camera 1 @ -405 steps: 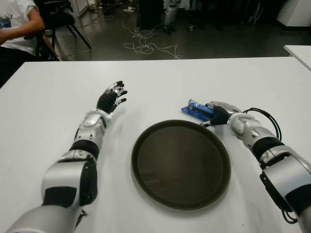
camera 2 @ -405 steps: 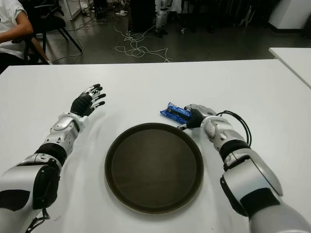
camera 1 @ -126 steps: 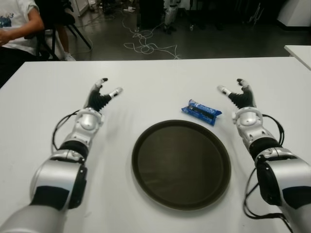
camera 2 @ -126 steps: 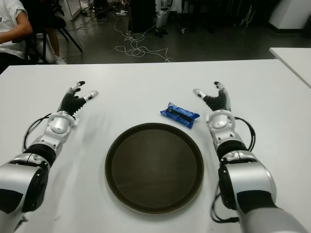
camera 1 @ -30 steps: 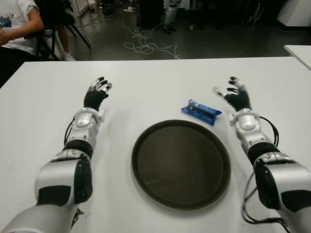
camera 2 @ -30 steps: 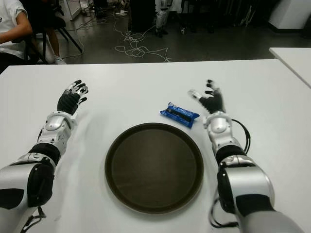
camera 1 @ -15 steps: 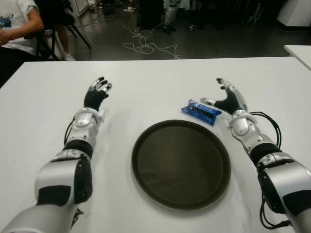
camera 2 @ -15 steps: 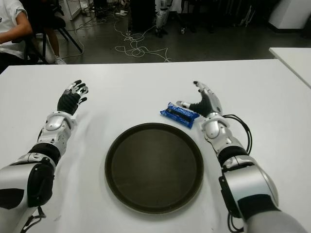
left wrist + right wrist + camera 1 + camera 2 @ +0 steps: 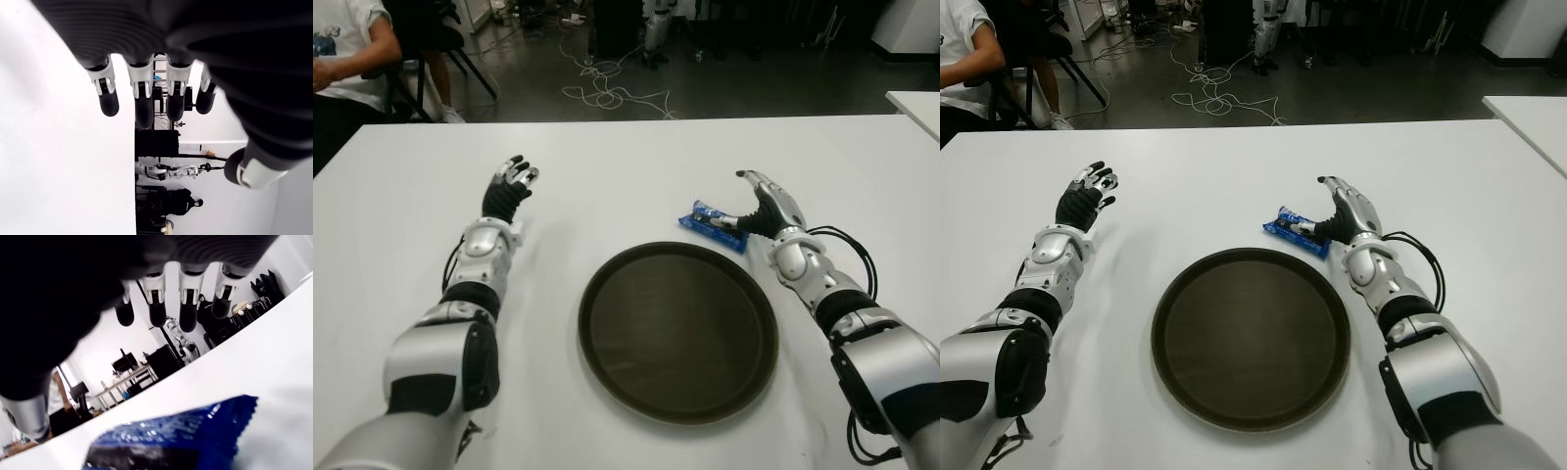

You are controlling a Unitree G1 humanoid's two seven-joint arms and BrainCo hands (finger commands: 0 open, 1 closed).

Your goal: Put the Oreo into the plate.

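Observation:
The Oreo is a blue packet lying flat on the white table, just beyond the far right rim of the round dark plate. My right hand is open and arches over the packet's right end. Its fingers are stretched out above the packet and its thumb is down at the wrapper's end. The right wrist view shows the blue wrapper below the extended fingers, which are not closed on it. The plate holds nothing. My left hand is open, far left of the plate.
A seated person shows at the far left beyond the table. Cables lie on the floor behind it. The corner of a second white table is at the right. Bare tabletop surrounds the plate.
My right hand has swung left and tipped down from an upright spread pose beside the Oreo to arch over its right end. The Oreo, plate and left hand have not moved.

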